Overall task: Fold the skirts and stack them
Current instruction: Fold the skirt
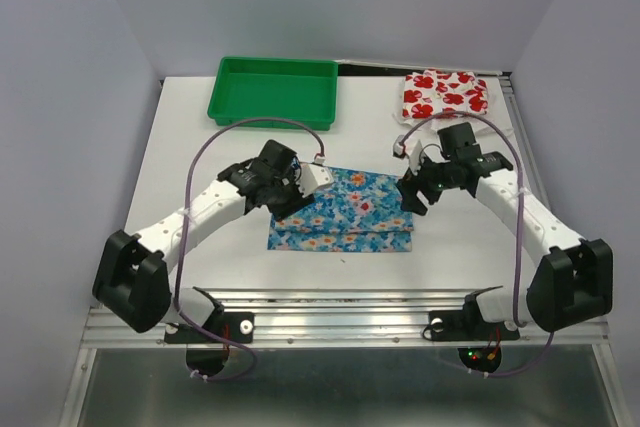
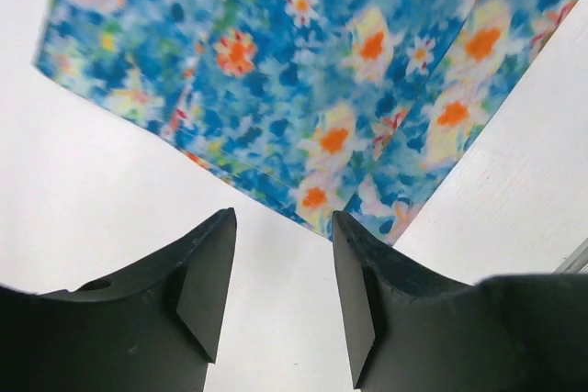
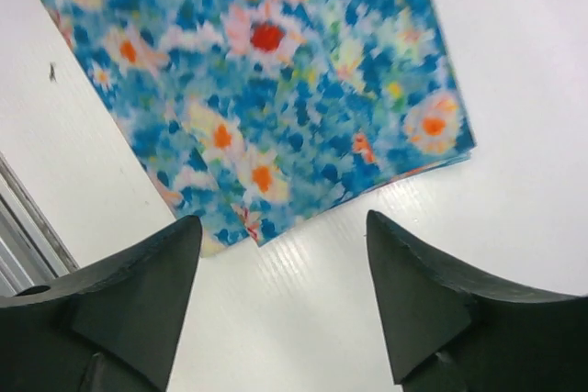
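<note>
Top external view has the soft blue cloth skirt with small white and orange flowers (image 1: 345, 209) lying flat in the middle of the white surface (image 1: 465, 242), between the two arms. It looks folded, with layered edges showing along its near side. The white cloth skirt with big red flowers (image 1: 445, 94) sits bunched at the far right corner, well apart from it, and the shallow green plastic tray (image 1: 275, 60) stands at the far edge. The left tool (image 1: 298, 195) hangs over the blue skirt's left end and the right tool (image 1: 412, 195) over its right end. Each wrist view shows the fingers spread apart with only bare surface between them, just off a corner of the cloth, so both hold nothing. This cloth should be light, limp and not fragile. Lifted at one point it would likely sag and fall out of its fold. Better holds would be two corners or a folded edge, pinching every layer at once, or sliding it flat. No brand, label or readable writing shows on either skirt, the tray or the arms.
</note>
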`<state>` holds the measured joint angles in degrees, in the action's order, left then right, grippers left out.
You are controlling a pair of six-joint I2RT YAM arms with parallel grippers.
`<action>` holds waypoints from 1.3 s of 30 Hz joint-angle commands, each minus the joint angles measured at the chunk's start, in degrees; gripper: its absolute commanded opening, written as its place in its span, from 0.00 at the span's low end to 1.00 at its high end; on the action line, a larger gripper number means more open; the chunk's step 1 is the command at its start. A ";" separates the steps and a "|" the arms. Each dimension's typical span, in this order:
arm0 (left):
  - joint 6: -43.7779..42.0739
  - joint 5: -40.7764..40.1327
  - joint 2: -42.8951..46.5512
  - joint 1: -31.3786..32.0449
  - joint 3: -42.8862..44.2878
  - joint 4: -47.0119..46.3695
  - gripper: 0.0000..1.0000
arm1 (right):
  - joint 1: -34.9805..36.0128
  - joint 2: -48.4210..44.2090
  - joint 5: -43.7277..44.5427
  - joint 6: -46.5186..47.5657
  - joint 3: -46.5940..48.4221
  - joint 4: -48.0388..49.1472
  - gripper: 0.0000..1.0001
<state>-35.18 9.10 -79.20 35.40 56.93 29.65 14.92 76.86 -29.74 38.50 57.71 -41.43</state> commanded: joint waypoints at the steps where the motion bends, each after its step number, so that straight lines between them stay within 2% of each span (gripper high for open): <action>1: -0.68 3.02 3.35 0.37 2.49 -0.64 0.54 | -0.15 -1.01 0.56 -15.78 3.81 -0.23 0.73; 3: -0.33 3.11 2.91 0.72 1.09 -3.53 0.54 | -0.15 -0.66 -2.24 -20.20 1.98 -0.14 0.63; 6: 0.37 3.81 -0.15 0.99 0.38 -6.17 0.52 | -0.15 0.13 -5.76 -26.01 -1.36 0.82 0.55; 10: 1.34 4.87 -4.91 1.16 1.26 -6.88 0.48 | -0.15 2.24 -7.27 -28.66 -4.62 2.84 0.49; 16: 0.99 3.55 -6.14 1.96 -0.85 -10.75 0.52 | 0.37 10.75 -4.46 -32.08 -2.70 2.41 0.45; 21: 1.96 2.50 -6.41 2.13 -0.68 -11.89 0.52 | 0.38 18.84 -1.38 -34.98 -0.95 3.11 0.45; 23: 2.48 1.71 -6.23 2.13 -0.68 -12.68 0.52 | 0.38 22.79 2.39 -36.04 0.29 3.20 0.44; 28: 4.58 0.57 -5.01 2.13 -1.11 -14.43 0.52 | 0.38 31.66 13.80 -33.24 10.02 3.37 0.43; 31: 6.17 -0.66 -1.94 2.13 -3.13 -18.12 0.52 | -0.15 34.93 16.45 -31.21 17.83 3.55 0.42; 36: 8.54 -1.45 1.06 3.01 -4.28 -21.03 0.52 | -0.15 37.75 13.23 -31.28 28.23 2.15 0.46; 38: 10.56 -4.00 0.72 4.15 -3.41 -23.31 0.52 | -0.15 31.37 8.40 -34.53 27.63 3.45 0.55; 39: 10.57 -5.22 0.71 4.94 -2.88 -23.32 0.52 | -0.15 31.33 6.46 -36.20 26.50 3.46 0.59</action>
<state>-27.86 7.38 -80.36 38.35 52.86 11.33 15.05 114.19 -19.55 5.52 83.44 -39.92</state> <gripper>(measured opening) 0.517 0.543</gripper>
